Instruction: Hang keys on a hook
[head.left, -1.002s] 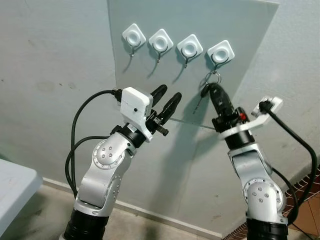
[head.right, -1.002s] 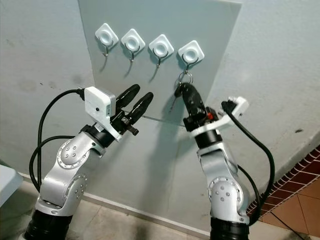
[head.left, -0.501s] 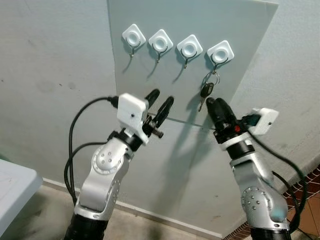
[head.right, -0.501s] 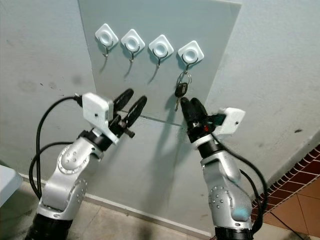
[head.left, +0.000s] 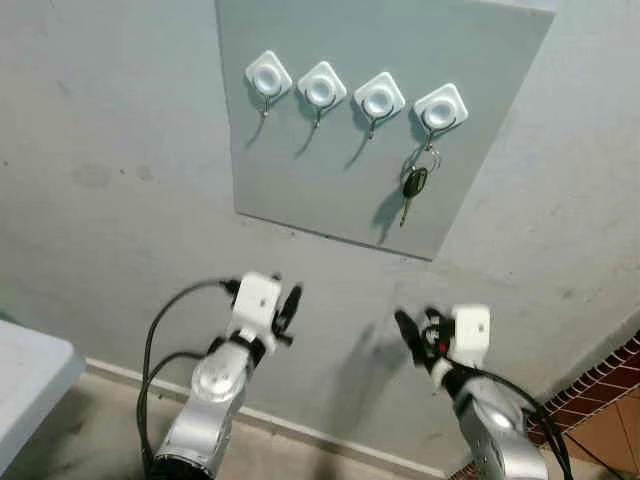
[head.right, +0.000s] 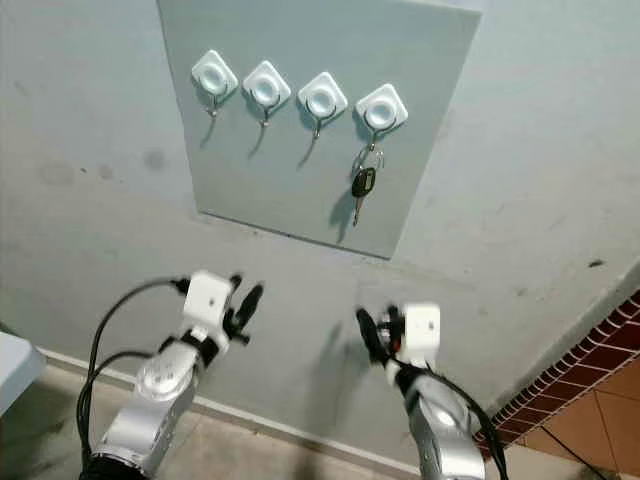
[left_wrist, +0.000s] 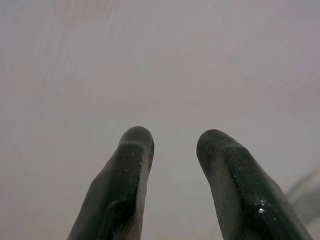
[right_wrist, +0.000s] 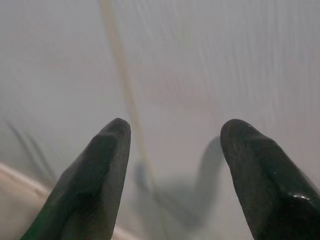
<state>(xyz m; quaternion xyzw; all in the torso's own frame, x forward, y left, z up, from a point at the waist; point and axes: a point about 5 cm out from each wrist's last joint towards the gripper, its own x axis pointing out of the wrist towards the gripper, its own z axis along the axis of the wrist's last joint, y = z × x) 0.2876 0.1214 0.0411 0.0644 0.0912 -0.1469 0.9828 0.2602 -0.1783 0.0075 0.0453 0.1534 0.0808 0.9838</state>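
A small key with a black plastic head and a thin metal blade (head.left: 411, 190) hangs from a silver metal ring, blade pointing down and tilted slightly. The ring is looped over the wire hook under the rightmost white diamond-shaped plastic hook mount (head.left: 441, 108), one of four in a row across the top of a pale grey wall panel (head.left: 300, 180). The key lies against the panel, touched by nothing else.
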